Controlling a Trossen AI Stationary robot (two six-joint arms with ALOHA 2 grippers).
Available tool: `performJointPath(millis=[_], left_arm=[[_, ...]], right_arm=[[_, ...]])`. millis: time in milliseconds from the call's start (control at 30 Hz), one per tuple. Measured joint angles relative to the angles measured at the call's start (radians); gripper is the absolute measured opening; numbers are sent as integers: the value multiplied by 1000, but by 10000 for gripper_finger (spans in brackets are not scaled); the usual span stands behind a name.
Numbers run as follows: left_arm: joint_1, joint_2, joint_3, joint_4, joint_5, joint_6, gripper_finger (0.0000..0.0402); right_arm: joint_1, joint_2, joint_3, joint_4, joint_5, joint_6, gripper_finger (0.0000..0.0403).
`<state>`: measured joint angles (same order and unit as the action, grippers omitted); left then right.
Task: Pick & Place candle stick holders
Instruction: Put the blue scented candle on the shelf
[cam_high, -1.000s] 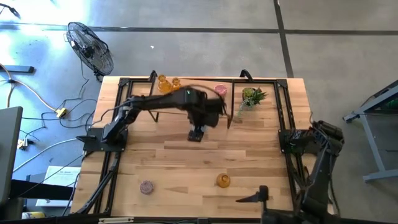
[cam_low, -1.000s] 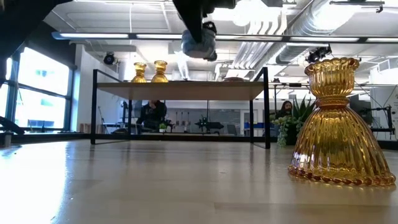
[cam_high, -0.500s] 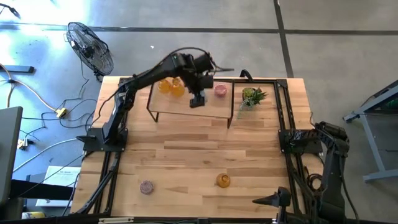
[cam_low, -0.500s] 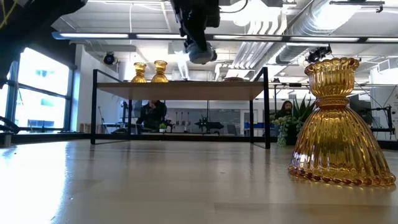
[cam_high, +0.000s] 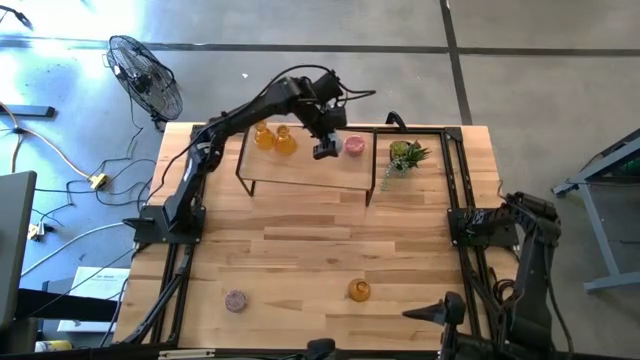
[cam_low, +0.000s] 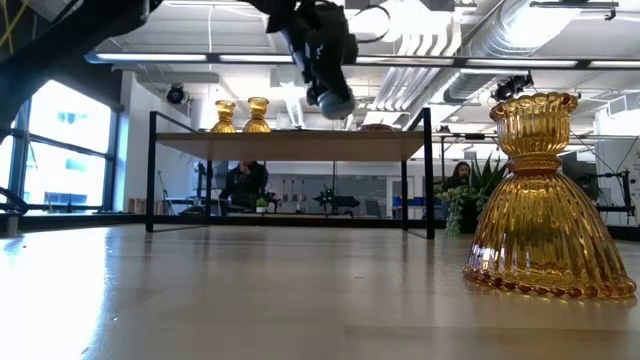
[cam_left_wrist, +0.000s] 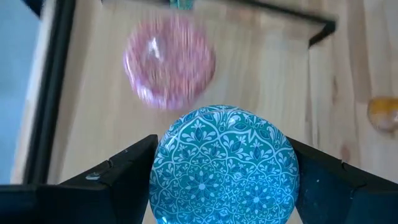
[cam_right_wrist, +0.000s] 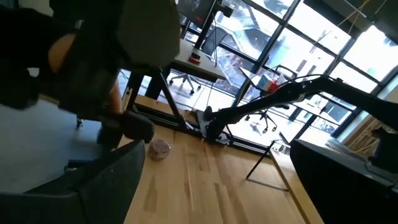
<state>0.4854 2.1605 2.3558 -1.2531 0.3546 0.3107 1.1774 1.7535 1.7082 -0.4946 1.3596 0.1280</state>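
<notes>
My left gripper (cam_high: 325, 150) is shut on a squat round blue-patterned holder (cam_left_wrist: 224, 165) above the raised black-framed shelf (cam_high: 300, 170) at the table's far side. It stands just left of the pink holder (cam_high: 354, 145), which sits on the shelf top and also shows in the left wrist view (cam_left_wrist: 169, 59). Two amber holders (cam_high: 274, 139) stand at the shelf's left end. A third amber holder (cam_high: 359, 290) and the mauve holder (cam_high: 236, 300) stand on the table near its front edge. My right gripper (cam_high: 428, 313) is open and empty at the near right. My left gripper pinches the blue holder by two opposite sides of its round body (cam_left_wrist: 163, 168) between its two fingers (cam_left_wrist: 124, 171). The fingers come from above, pointing down. The holder (cam_low: 333, 102) hangs lifted clear, a little above the shelf top.
A small green potted plant (cam_high: 405, 155) stands at the shelf's right end. The near amber holder (cam_low: 545, 200) fills the low view's right side. Black frame rails run along the table's left and right sides. A fan stands on the floor beyond the far left corner.
My left gripper has carried the blue holder from above the table's middle toward the far edge, over the shelf, then a little toward the right, close to the pink holder. It has stayed shut on the holder, which has stayed lifted clear.
</notes>
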Motion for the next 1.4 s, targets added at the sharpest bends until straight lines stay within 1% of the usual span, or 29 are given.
performJointPath(millis=[133, 300, 533, 733, 933, 1133, 1267, 1400], left_arm=[[5, 27, 0, -43, -49, 8, 298], [12, 40, -2, -40, -93, 23, 298], [28, 40, -2, -29, -80, 15, 298], [38, 40, -57, -7, -51, 19, 298], [38, 39, -94, 40, -56, 21, 304], [26, 39, -95, 56, -77, 13, 328], [17, 39, -95, 58, -78, -7, 334], [11, 39, -95, 58, -129, -23, 336]], right_arm=[[0, -3, 0, -5, -7, 6, 395], [0, -3, 0, -9, -8, 2, 395], [0, -3, 0, -10, -9, 5, 395], [0, -3, 0, -10, -23, 21, 395], [0, -3, 0, -10, -46, 29, 395], [0, -3, -2, -13, -51, 31, 395], [0, -3, -3, -15, -56, 32, 395], [0, -3, -3, -29, -56, 55, 395]])
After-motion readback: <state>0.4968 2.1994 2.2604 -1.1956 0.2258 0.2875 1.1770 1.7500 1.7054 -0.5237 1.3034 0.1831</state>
